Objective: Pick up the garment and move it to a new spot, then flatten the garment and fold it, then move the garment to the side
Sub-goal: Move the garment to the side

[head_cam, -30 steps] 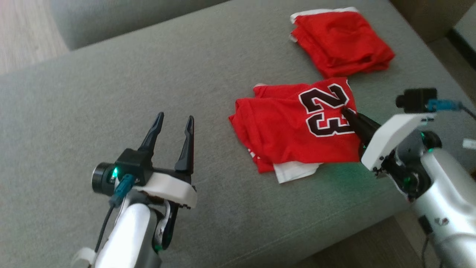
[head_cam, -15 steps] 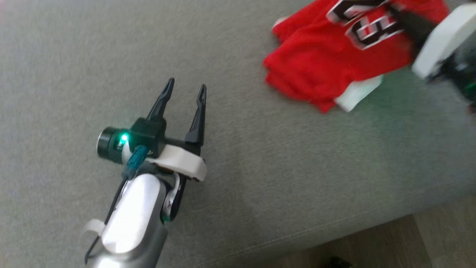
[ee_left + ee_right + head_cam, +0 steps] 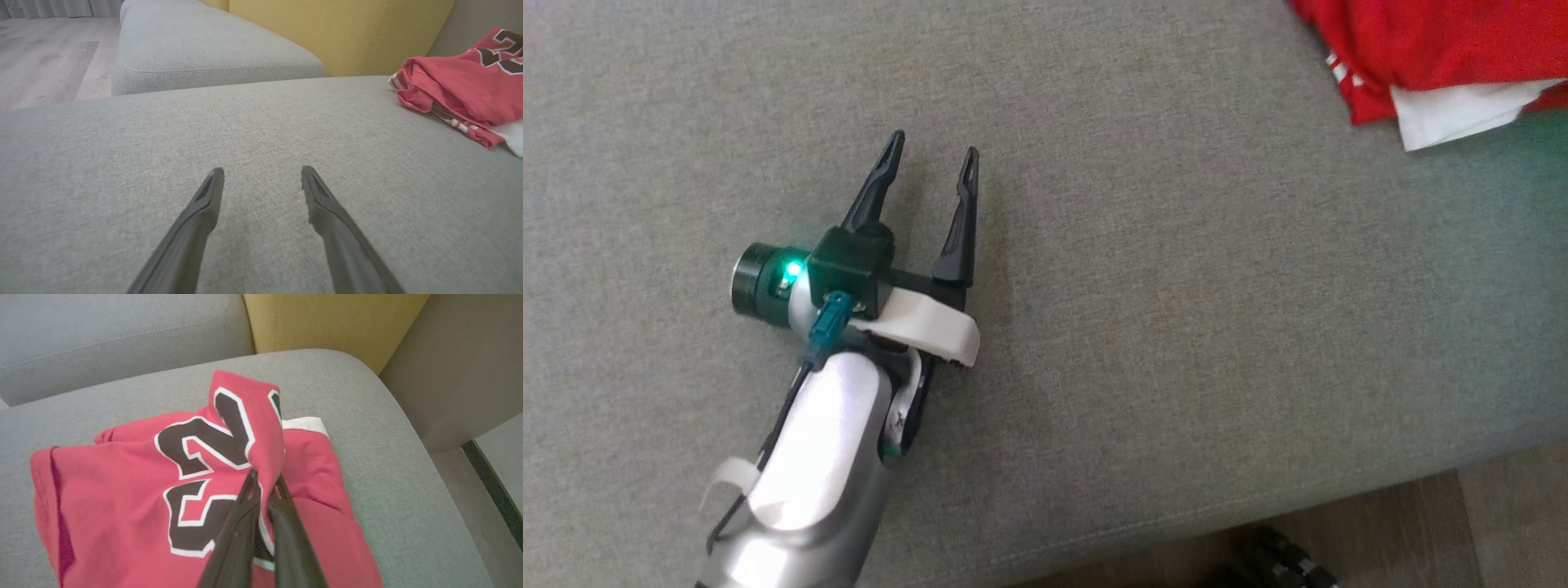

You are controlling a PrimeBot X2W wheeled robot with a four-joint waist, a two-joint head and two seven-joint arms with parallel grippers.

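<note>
Firmly, right jaws pinch garment [image 3: 81, 490]

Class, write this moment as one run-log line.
left gripper: open, over grey cushion | right gripper: shut on red jersey | fold: done, pinched edge raised

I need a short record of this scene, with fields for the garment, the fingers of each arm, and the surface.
garment: red jersey with number 23, roughly folded, on the sofa
right fingers: shut on a raised fold of the jersey
left fingers: open, holding nothing, over bare sofa, apart from the jersey
surface: grey sofa seat
behind: yellow backrest
</note>
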